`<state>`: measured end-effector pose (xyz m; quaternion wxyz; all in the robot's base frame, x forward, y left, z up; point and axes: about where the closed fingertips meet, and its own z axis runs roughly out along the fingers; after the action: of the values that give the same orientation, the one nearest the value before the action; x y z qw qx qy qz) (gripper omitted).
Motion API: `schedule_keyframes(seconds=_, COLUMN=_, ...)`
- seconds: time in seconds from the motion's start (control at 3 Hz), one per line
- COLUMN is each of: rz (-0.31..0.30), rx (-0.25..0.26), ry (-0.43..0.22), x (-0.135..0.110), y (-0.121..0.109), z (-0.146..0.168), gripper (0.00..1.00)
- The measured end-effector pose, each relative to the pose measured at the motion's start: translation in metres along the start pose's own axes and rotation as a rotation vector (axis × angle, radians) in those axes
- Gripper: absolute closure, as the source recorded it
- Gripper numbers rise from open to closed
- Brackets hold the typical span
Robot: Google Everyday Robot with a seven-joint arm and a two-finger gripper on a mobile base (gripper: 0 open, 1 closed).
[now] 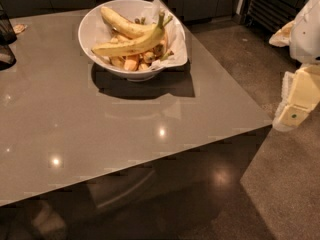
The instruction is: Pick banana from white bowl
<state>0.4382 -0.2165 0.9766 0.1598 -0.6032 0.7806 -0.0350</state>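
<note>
Camera view: curved banana [131, 46] in smooth white bowl [88, 28]; pincer [299, 100] far right.

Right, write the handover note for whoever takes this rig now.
Tool: at the right edge of the view, beyond the table, well away from the bowl.
Banana: lying in the white bowl on top of other fruit, green stem pointing up.
Done: nothing; banana not yet picked.
Left: reach to the bowl, grasp the banana, lift it out.

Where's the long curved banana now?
In the camera view, the banana lies topmost in the white bowl at the far side of the table, in front of the shorter banana; the gripper hangs beyond the table's right edge.
</note>
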Motion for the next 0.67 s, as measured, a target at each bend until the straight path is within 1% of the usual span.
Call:
schedule_keyframes(seconds=0.33, rz=0.0, rx=0.0, ry=0.0, x=0.0, y=0.0, z=0.0, gripper=0.0)
schedule_keyframes(seconds=0.67, rz=0.022, rx=0.02, ry=0.027, x=-0.011, y=-0.011, z=-0.003, gripper=0.0)
